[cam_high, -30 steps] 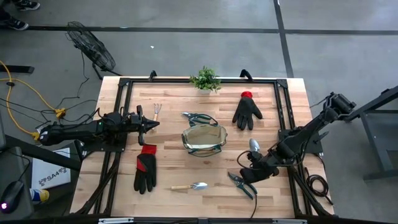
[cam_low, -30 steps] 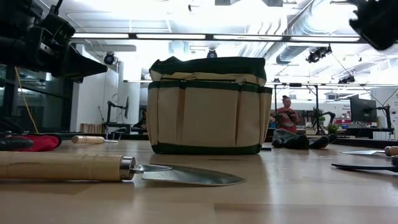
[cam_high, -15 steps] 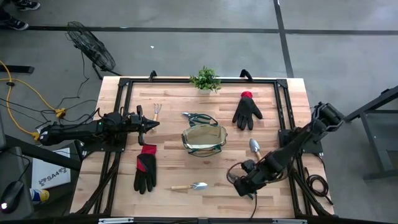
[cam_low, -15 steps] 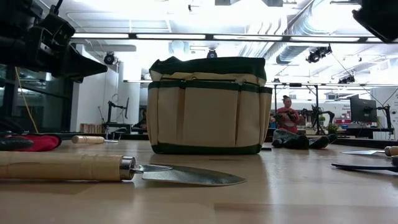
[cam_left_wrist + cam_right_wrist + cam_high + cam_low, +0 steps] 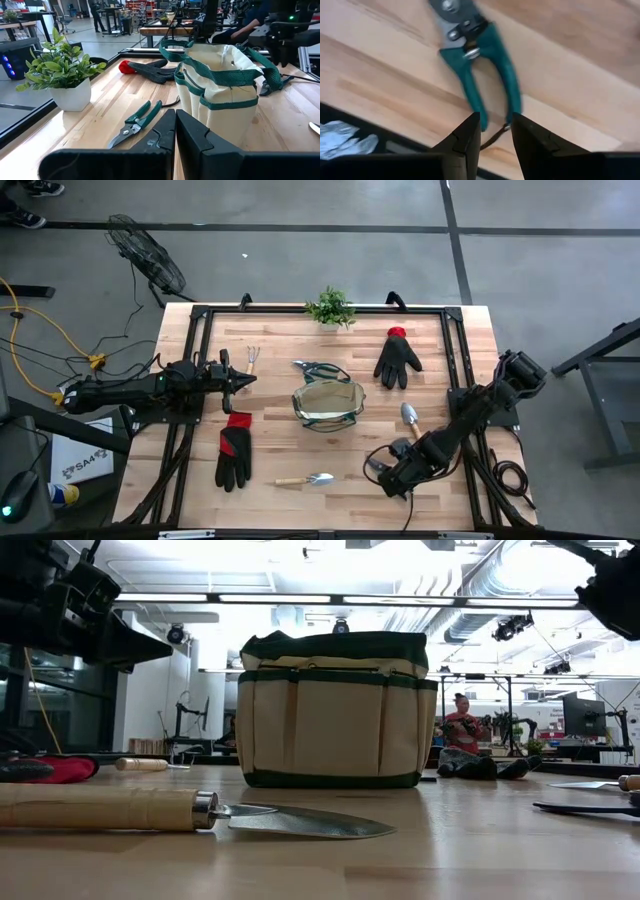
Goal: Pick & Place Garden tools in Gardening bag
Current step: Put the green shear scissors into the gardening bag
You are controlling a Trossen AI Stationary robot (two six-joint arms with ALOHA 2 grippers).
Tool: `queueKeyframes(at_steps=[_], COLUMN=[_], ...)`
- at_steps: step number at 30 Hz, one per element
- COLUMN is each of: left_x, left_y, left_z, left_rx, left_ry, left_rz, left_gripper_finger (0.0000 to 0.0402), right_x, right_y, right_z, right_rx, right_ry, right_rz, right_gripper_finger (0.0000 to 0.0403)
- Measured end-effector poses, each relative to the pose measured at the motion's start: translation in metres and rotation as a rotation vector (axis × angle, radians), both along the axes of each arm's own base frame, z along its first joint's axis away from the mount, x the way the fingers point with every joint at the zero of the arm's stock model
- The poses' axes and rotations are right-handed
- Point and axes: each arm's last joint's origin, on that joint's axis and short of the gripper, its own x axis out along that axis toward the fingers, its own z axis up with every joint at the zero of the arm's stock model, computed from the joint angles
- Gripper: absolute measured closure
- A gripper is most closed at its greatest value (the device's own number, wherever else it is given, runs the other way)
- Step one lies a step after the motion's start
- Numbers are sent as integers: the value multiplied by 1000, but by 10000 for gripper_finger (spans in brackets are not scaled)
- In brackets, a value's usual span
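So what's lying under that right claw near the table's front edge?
Green-handled pruning shears lie flat on the wood below the right gripper, whose fingers stand slightly apart above the handle ends. From overhead the gripper covers them.

Looked down past two dark fingers [image 5: 470, 137] of the right gripper [image 5: 495, 131], set slightly apart with a narrow gap between them. Showed a pair of pruning shears [image 5: 475, 60] lying flat on the pale wooden table [image 5: 580, 85], grey metal head away from the fingers, two teal handles spreading toward them. Found the ends of the handles just beyond the fingertips, one handle end lined up with the gap; could not tell whether the fingers touched them. Caught a thin dark loop at the handle ends. Showed the table's dark edge [image 5: 385, 132] running across beside the fingers, and crumpled whitish material [image 5: 345, 140] below it.
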Motion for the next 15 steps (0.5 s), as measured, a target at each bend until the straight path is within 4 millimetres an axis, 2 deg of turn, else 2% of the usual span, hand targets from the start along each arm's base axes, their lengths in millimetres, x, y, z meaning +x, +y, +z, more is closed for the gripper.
queueKeyframes(at_steps=[15], left_x=[0], left_y=[0], left_z=[0], left_rx=[0], left_ry=[0], left_rz=[0], left_gripper_finger=[391], right_x=[-2], right_y=[-1], right_z=[-1], right_rx=[-56], right_ry=[-42], right_rz=[130], right_gripper_finger=[302])
